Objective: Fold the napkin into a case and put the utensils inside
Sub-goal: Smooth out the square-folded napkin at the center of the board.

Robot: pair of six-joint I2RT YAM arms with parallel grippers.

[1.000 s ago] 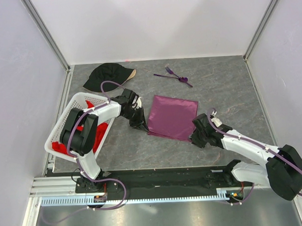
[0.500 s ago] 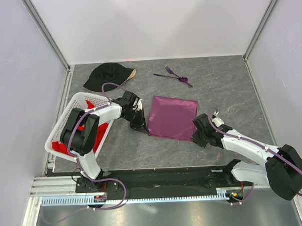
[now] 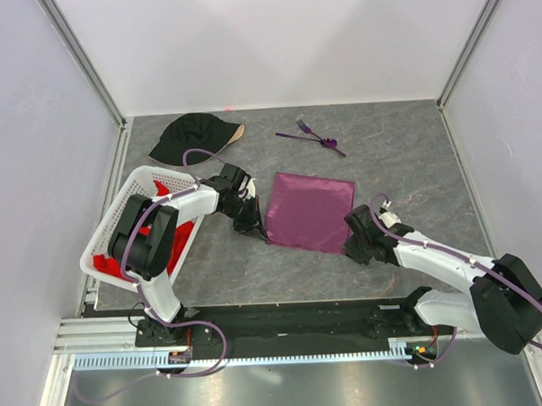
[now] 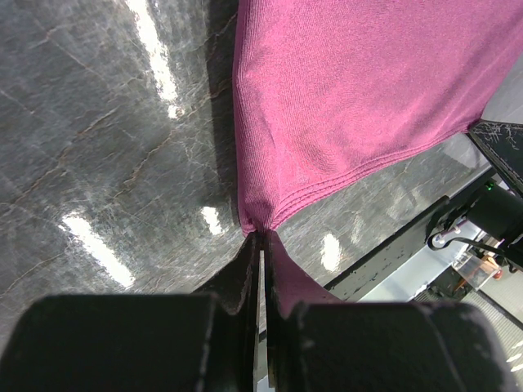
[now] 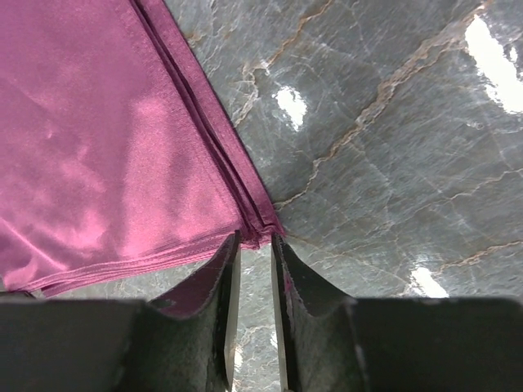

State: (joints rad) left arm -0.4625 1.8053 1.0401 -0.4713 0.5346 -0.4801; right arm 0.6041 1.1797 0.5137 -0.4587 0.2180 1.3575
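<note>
Top view: the napkin (image 3: 310, 210) was laid flat mid-desk (image 3: 413, 161), with the left fingers (image 3: 250, 222) set at its near-left corner and the right fingers (image 3: 355, 242) at its near-right corner. The utensils (image 3: 311, 136) were left crossed together at the far side, not yet needed. The left arm was stretched over the white basket (image 3: 107, 219), so its rim could probably be clipped by a wide swing during the fold. Left wrist view: the left fingers (image 4: 243, 273) were seen closed on the napkin (image 4: 351, 98), with only a small tip of the corner pinched and the rest spread on the desk (image 4: 106, 147). A bite that small could be pulled out once the cloth is lifted or tensioned, the fabric being thin and sheeny. Right wrist view: the right fingers (image 5: 219, 273) were seen narrowly apart, with the napkin (image 5: 106, 139) corner sitting just at the mouth of the gap and not yet pinched; bare desk (image 5: 392, 147) was visible between the tips. Several stacked edges were shown at that corner, so only the top layer might be caught on closing, and the layers would likely be peeled apart. The corner could also be nudged away by a tip and missed entirely. With one side held and the other not, any early lift by the left would likely drag the cloth skewed, and a crooked case would be produced.
</note>
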